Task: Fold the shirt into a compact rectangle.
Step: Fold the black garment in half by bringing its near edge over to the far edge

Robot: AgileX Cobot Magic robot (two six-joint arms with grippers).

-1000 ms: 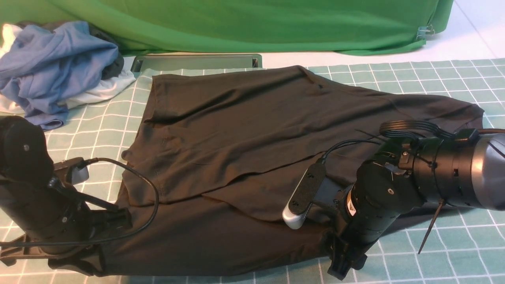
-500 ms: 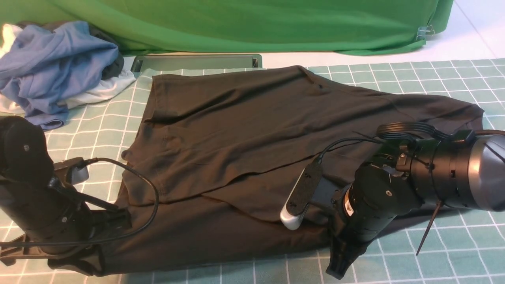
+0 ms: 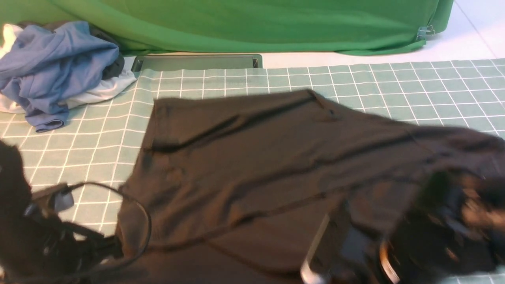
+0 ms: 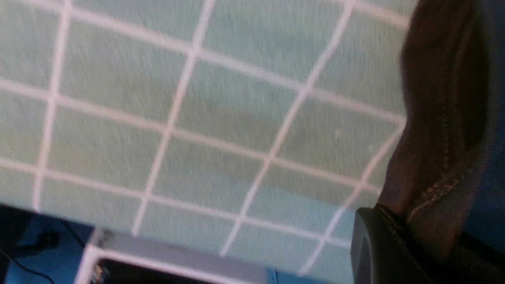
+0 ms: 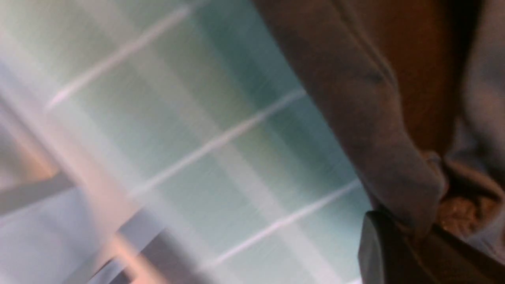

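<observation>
Lying mostly flat on the mat [image 3: 355,79], the shirt [image 3: 252,157] is a big black sheet that spreads away from both grippers toward the far side. Its near edge runs between the two of them. The front view is pretty smeared, so fine detail on the fabric is hard to read. A few long creases cross it from one gripper's side toward the other.

The left gripper [image 4: 394,252] is clamped on the shirt. Its wrist view shows a stitched hem pinched right at the dark finger [image 4: 375,244], with bare checked mat beyond the tip. The right gripper [image 5: 398,244] is clenched on the shirt too. In its own wrist view the cloth bunches up into a little wad right where it meets the finger [image 5: 378,252]. That view is heavily blurred, though. In the front view that arm is just a dark smudge, with shirt fabric draped around and behind it.

A black cable [image 3: 138,205] loops off the left arm over the shirt's corner next to that gripper. Well ahead of the left gripper, out to its outer side, sits a blue and white clothes pile [image 3: 59,67], clear of the shirt. Farther ahead there's a grey tray [image 3: 197,62] at the mat's far edge, then the green backdrop [image 3: 236,23].
</observation>
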